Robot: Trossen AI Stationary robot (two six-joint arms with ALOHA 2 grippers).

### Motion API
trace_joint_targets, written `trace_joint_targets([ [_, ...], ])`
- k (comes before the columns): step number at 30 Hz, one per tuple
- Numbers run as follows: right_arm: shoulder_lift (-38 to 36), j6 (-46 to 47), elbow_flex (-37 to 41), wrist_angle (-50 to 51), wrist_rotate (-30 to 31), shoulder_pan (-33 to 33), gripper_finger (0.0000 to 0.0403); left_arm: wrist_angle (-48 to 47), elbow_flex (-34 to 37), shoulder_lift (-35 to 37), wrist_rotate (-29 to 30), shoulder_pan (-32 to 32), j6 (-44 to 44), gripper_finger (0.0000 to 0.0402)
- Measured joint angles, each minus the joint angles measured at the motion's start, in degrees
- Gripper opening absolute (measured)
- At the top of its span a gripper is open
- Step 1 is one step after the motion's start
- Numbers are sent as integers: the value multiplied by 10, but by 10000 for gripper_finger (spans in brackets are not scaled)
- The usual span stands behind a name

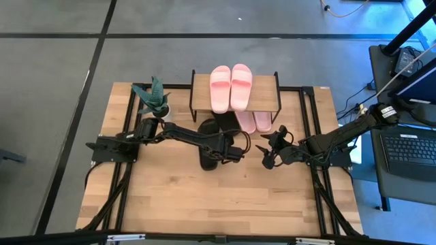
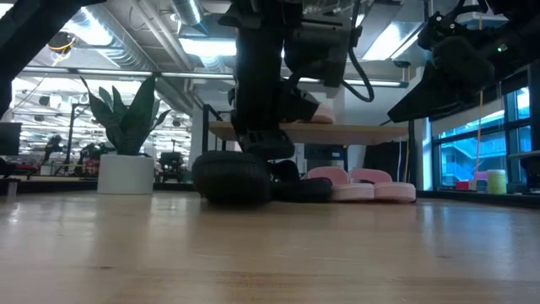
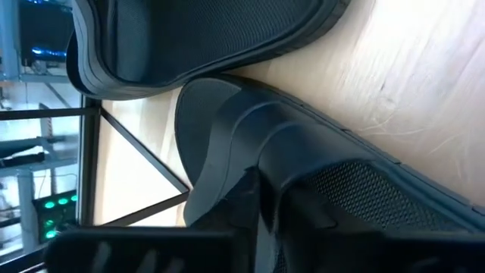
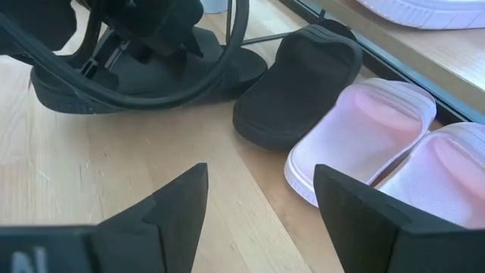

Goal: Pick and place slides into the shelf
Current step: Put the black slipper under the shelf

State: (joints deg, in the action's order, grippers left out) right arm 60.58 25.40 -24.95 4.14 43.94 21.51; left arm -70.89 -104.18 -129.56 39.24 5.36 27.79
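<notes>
**In front of the shelf: last black slide sits under the left hand**

- Black slide (image 1: 208,162) lies on the worktop (image 1: 177,197) just in front of the shelf (image 1: 201,95), towards its left half. It is clear of the frame and not yet in.
- Its long axis looks to run roughly at the shelf's front edge, but the arm covers most of it from above, so that's a judgement.
- Its partner, the second black slide (image 1: 219,124), is partly tucked under the shelf's top board, just to the right of the loose one.
- One pink pair (image 1: 253,121) is on the lower level, right half of the shelf. The other pink pair (image 1: 230,87) is on the top board.
- Left hand (image 1: 231,151) is right over the loose slide, low and on or almost on it. I can't tell if it has a grip, but it is nearly shut.
- Right hand (image 1: 268,155) hangs in front of the shelf's right half, well apart from the loose slide. It is part open and holding nothing.
- Call: the left arm is clearly nearer. The move needed is a short push or carry straight back towards the shelf, into the slot beside the partner. The risk is bumping the partner or the frame leg.
</notes>
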Motion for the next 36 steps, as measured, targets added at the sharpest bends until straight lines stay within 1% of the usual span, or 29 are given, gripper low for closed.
trace_joint_targets([
  [5, 0, 0, 0, 0, 0, 0, 242, 2, 0, 1, -3, -1, 1, 64],
  [15, 0, 0, 0, 0, -2, 0, 242, -2, 0, 1, -9, -1, 3, 95],
  [21, 0, 1, 0, 0, -5, 0, 242, -6, 0, 1, -11, -1, 2, 140],
  [24, 0, 1, 0, 0, -5, 0, 242, -23, -1, 1, -1, -1, 2, 157],
  [28, 0, 1, 0, 0, -6, 0, 242, -72, -19, 1, 14, 3, 18, 164],
  [33, 0, 1, 0, 0, -6, 0, 242, -132, -43, 14, 70, 24, 52, 164],
  [34, 0, 1, 0, 0, -6, 0, 242, -136, -44, 23, 87, 30, 58, 164],
  [36, 0, 1, 0, 0, -6, 0, 242, -129, -45, 47, 95, 41, 63, 164],
])
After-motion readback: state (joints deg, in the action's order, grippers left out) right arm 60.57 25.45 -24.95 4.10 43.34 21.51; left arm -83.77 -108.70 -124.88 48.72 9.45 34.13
